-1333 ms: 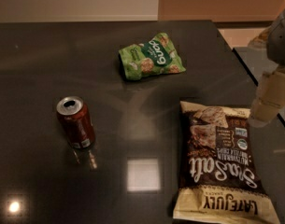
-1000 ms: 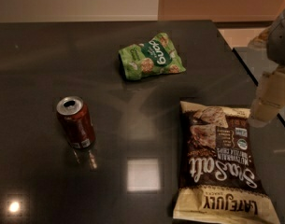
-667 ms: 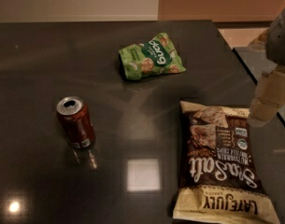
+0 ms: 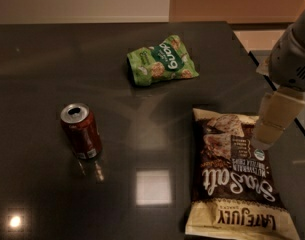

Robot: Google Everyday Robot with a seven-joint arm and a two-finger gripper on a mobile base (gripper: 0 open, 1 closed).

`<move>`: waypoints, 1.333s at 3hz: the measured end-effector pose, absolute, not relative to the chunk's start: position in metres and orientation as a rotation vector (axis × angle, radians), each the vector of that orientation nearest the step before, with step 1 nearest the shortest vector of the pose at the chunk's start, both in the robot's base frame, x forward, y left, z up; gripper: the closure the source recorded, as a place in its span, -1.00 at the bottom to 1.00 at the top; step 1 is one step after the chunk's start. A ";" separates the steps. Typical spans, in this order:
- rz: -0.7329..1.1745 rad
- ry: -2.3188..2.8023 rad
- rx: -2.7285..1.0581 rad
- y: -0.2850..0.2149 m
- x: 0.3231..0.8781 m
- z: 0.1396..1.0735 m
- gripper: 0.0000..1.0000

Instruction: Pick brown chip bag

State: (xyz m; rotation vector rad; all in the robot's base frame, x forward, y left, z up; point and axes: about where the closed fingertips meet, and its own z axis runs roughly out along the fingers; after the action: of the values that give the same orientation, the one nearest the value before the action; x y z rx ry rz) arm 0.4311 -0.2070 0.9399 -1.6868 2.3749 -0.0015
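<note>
The brown chip bag [image 4: 237, 176] lies flat on the dark table at the lower right, cream end toward the camera, with "Sea Salt" and "LATE JULY" lettering upside down. My gripper [image 4: 272, 124] hangs at the right edge of the view, a cream-coloured finger below a grey wrist, just over the bag's upper right edge. A second finger's tip shows left of the wrist.
A green snack bag [image 4: 162, 60] lies at the back centre. A red soda can [image 4: 81, 130] stands upright to the left. The dark glossy table [image 4: 52, 59] has its right edge near the arm, with a pale floor beyond.
My gripper has moved down and to the left; the bag, can and green bag have not moved.
</note>
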 end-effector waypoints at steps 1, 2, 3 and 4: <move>0.028 2.449 -1.668 -0.197 0.424 0.909 -1.00; 0.045 2.486 -1.637 -0.195 0.422 0.891 -1.00; 0.066 2.546 -1.614 -0.193 0.423 0.876 -1.00; 0.095 2.595 -1.602 -0.188 0.424 0.863 -1.00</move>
State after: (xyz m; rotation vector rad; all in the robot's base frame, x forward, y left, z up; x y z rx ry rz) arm 0.4236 -0.1883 0.8628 -1.6022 2.5954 0.0954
